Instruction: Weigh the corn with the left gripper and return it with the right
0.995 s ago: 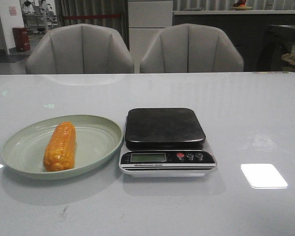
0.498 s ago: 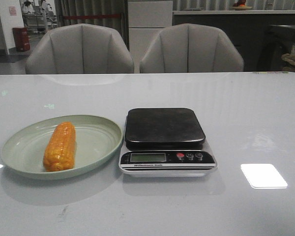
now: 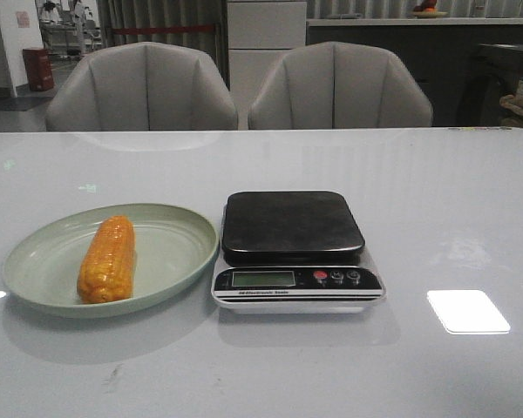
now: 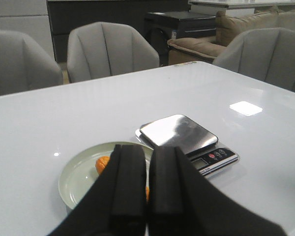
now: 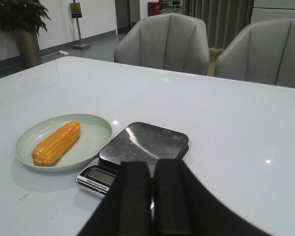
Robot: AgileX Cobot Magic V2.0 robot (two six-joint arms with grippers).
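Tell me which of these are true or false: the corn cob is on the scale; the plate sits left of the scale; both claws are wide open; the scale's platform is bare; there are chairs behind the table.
1. The orange-yellow corn cob lies on the scale. False: it lies in the pale green round plate.
2. The plate sits left of the digital kitchen scale, seen from the front. True.
3. Both black claws are wide open. False: the left gripper and right gripper each show fingers nearly together, holding nothing.
4. The scale's dark platform is bare. True.
5. Grey padded chairs stand behind the white table. True.
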